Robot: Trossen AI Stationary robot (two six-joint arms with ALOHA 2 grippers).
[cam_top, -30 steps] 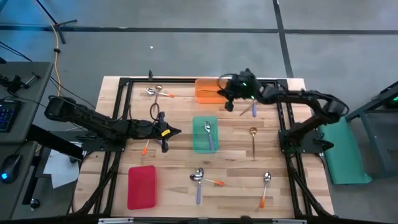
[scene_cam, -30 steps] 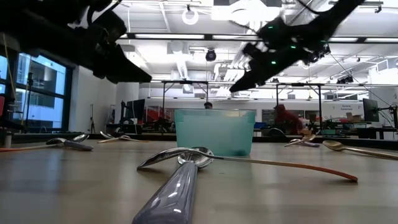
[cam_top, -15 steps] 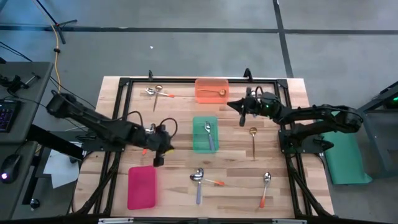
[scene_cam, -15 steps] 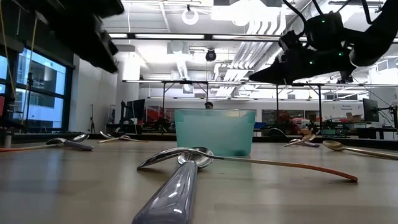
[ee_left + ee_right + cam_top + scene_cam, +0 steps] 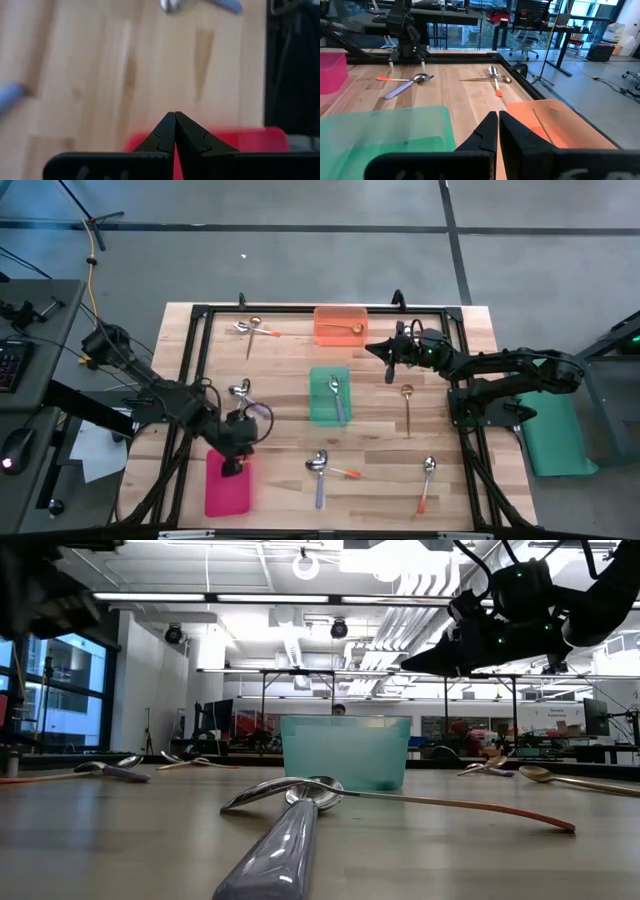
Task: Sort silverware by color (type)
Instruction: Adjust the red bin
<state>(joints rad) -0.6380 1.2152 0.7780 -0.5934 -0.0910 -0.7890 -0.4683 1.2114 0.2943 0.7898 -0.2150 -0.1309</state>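
— Where's the left gripper point(image 5: 232, 468)?

— Over the red tray point(image 5: 226, 488) near the table's point(image 5: 280, 395) front-left corner, fingers pressed together, nothing between them. Its arm hides part of the tray.

— And the right gripper point(image 5: 378, 348)?

— Between the orange tray point(image 5: 330, 332) and the table's right edge, pinched shut, empty.

— The silverware?

— Scattered. One spoon in the green tray point(image 5: 322, 408), a gold spoon point(image 5: 348, 329) in the orange one, a pair point(image 5: 250, 329) near the back-left corner, more along the front edge. Handle colours there are hard to make out
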